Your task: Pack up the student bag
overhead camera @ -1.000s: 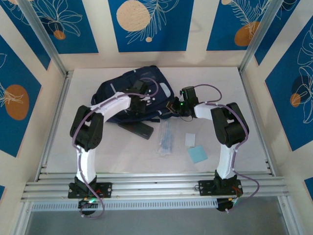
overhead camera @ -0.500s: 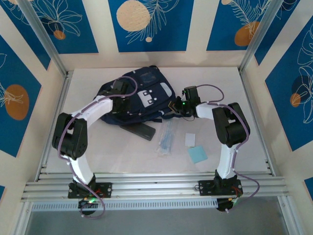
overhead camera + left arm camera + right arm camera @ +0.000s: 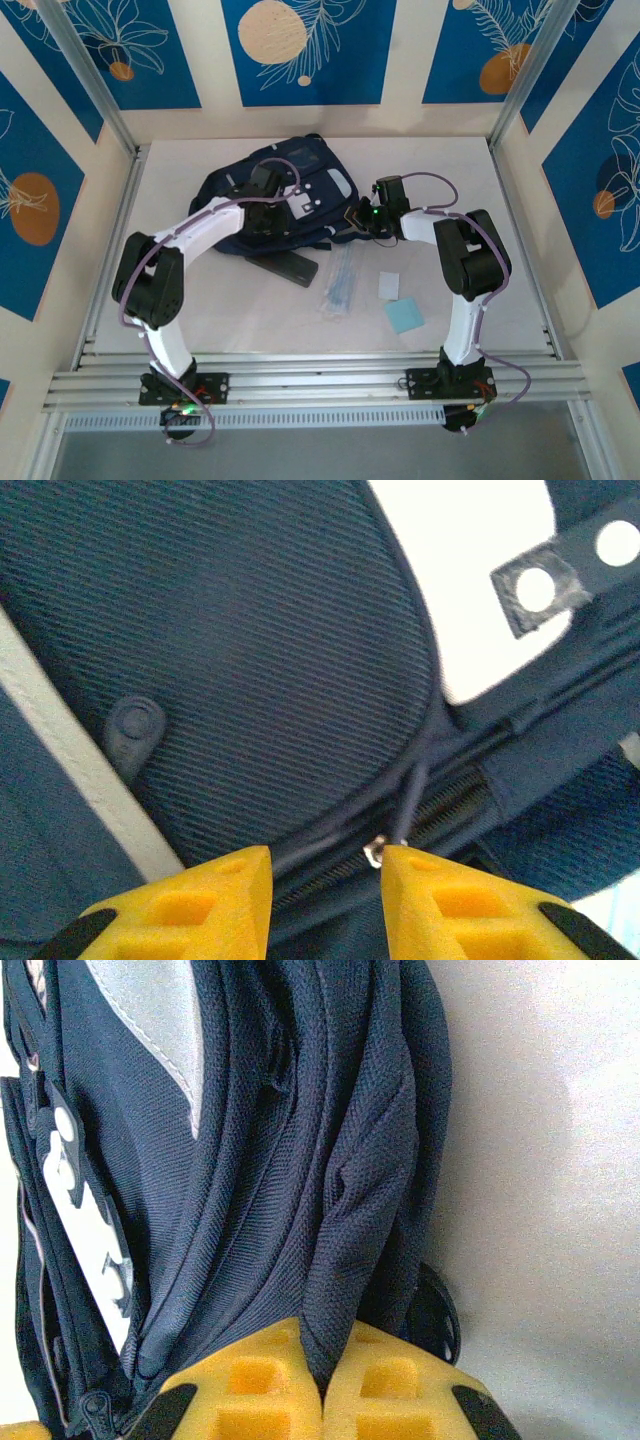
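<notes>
Now my left pincer [image 3: 325,885] hangs partly open over the student bag [image 3: 312,158], yellow fingertips apart and gripping nothing. A small metal zipper ring [image 3: 374,853] sits in the gap, just beside one fingertip. My right pincer [image 3: 322,1385] is clamped on a fold of the bag's navy fabric. The bag lies on the white table [image 3: 450,170], towards its far side.

Navy cloth on the student bag [image 3: 250,630], coarse matt mesh just ahead of the left gripper [image 3: 325,872]; small shiny metal zip pull [image 3: 374,852] between its matt yellow pads [image 3: 210,900]. Smooth grey stripe [image 3: 90,780] alongside.
</notes>
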